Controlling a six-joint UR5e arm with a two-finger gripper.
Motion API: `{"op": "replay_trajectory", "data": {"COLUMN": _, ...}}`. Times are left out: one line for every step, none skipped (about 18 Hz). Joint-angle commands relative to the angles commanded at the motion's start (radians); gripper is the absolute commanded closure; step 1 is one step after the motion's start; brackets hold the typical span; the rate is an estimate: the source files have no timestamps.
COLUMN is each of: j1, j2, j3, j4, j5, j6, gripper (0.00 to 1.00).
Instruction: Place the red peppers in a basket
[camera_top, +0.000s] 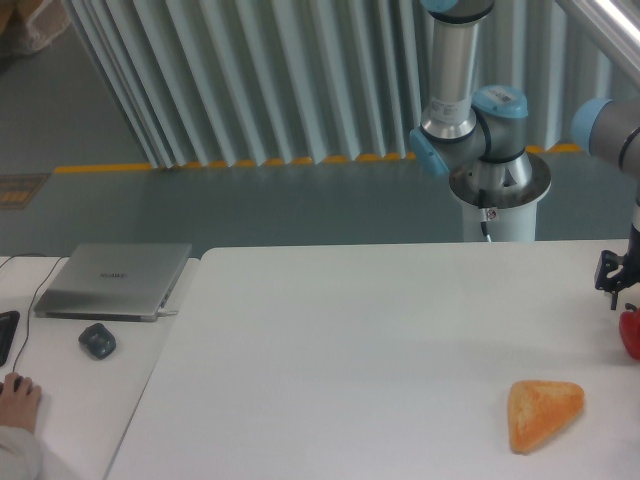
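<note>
At the right edge of the table lies a glossy red pepper (631, 335), partly cut off by the frame. My gripper (613, 279) hangs just above it and slightly to its left, also half out of the picture. Only a dark part of it shows, so whether the jaws are open or shut is not visible. I see nothing held in it. No basket is in view.
An orange-tan triangular bread piece (543, 412) lies near the front right of the white table (380, 340). On the left side table sit a closed laptop (115, 280) and a dark mouse (97, 341), with a person's hand (18, 395) at the edge. The arm's base (497, 185) stands behind the table.
</note>
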Motion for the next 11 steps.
{"op": "replay_trajectory", "data": {"j1": 0.0, "j2": -0.002, "j3": -0.002, "j4": 0.003, "j5": 0.0, "j6": -0.018, "gripper": 0.0}}
{"op": "replay_trajectory", "data": {"j1": 0.0, "j2": -0.002, "j3": -0.002, "j4": 0.005, "j5": 0.0, "j6": -0.025, "gripper": 0.0}}
{"op": "replay_trajectory", "data": {"j1": 0.003, "j2": -0.005, "j3": -0.002, "j4": 0.006, "j5": 0.0, "j6": -0.026, "gripper": 0.0}}
{"op": "replay_trajectory", "data": {"j1": 0.005, "j2": -0.006, "j3": -0.002, "j4": 0.008, "j5": 0.0, "j6": -0.026, "gripper": 0.0}}
{"op": "replay_trajectory", "data": {"j1": 0.006, "j2": -0.009, "j3": -0.003, "j4": 0.009, "j5": -0.002, "j6": -0.026, "gripper": 0.0}}
{"op": "replay_trajectory", "data": {"j1": 0.006, "j2": -0.011, "j3": -0.005, "j4": 0.012, "j5": -0.002, "j6": -0.028, "gripper": 0.0}}
{"op": "replay_trajectory", "data": {"j1": 0.006, "j2": -0.018, "j3": -0.005, "j4": 0.014, "j5": 0.0, "j6": -0.029, "gripper": 0.0}}
{"op": "replay_trajectory", "data": {"j1": 0.006, "j2": -0.023, "j3": -0.005, "j4": 0.021, "j5": 0.0, "j6": -0.031, "gripper": 0.0}}
{"op": "replay_trajectory", "data": {"j1": 0.006, "j2": -0.034, "j3": -0.005, "j4": 0.034, "j5": 0.0, "j6": -0.037, "gripper": 0.0}}
{"op": "replay_trajectory", "data": {"j1": 0.006, "j2": -0.04, "j3": -0.005, "j4": 0.041, "j5": 0.005, "j6": -0.038, "gripper": 0.0}}
{"op": "replay_trajectory", "data": {"j1": 0.005, "j2": -0.049, "j3": -0.005, "j4": 0.052, "j5": 0.018, "j6": -0.042, "gripper": 0.0}}
